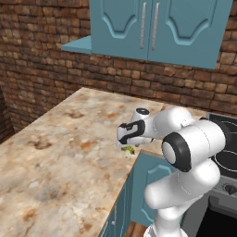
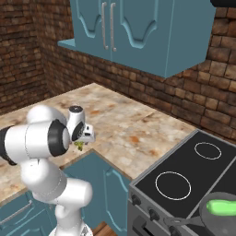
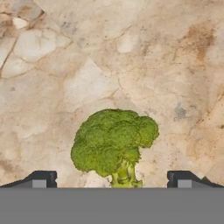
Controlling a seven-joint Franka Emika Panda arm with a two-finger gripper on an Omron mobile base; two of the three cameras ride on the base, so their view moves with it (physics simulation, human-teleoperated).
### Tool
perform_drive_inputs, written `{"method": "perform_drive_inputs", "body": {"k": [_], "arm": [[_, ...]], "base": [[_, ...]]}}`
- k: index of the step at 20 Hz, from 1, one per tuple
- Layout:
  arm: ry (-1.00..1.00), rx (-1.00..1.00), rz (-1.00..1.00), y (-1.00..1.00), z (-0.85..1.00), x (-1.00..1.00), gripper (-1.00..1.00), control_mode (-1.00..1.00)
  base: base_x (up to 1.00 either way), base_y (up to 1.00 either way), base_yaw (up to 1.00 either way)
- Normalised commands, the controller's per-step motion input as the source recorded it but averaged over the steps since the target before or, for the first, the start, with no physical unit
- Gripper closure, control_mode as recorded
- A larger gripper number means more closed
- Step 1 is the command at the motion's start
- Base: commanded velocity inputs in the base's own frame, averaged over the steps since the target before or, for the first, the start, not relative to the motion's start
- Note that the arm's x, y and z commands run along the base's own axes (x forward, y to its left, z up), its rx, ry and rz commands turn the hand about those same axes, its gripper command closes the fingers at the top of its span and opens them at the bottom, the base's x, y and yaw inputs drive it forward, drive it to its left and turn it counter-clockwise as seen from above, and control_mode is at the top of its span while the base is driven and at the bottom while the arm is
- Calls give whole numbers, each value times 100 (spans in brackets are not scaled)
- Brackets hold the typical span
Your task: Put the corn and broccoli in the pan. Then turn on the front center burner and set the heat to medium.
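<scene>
The broccoli (image 3: pixel 113 142), a small bumpy green floret with a pale stem, lies on the marble counter (image 1: pixel 60 152) near its front edge. My gripper (image 3: pixel 111 181) hangs just above it, open, with one fingertip (image 3: pixel 41 180) on each side and well apart from it. The base views show the gripper (image 1: pixel 126 147) (image 2: pixel 83 142) pointing down over the broccoli (image 1: pixel 130 150) (image 2: pixel 80 146). The dark pan (image 2: pixel 208 222) sits on the cooktop at the lower right, with the bright green corn (image 2: pixel 221 207) lying in it. The front center burner is hidden by the pan or out of view.
The black glass cooktop (image 2: pixel 184 159) has two white-ringed burners on its left panel, and knobs (image 2: pixel 136 200) run along the stove front. Blue wall cabinets (image 2: pixel 138 32) hang over the counter against a brick wall. The counter corner drops off just beside the broccoli.
</scene>
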Motion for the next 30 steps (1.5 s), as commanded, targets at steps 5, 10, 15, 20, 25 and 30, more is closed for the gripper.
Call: {"method": "perform_drive_inputs", "body": {"k": [5, 10, 15, 20, 25, 30], "arm": [[0, 0, 6, -1, -21, 4, -100, -100], [0, 0, 5, 0, -3, 13, -100, -100], [0, 0, 4, 0, 0, 15, -100, -100], [0, 0, 5, 0, -2, 4, -100, -100], [0, 0, 2, 0, 0, 0, 100, -100], [0, 0, 0, 0, 0, 0, 100, -100]], "base": [[0, 0, 0], [0, 0, 0], [0, 0, 0], [0, 0, 0], [0, 0, 0], [0, 0, 0]]}}
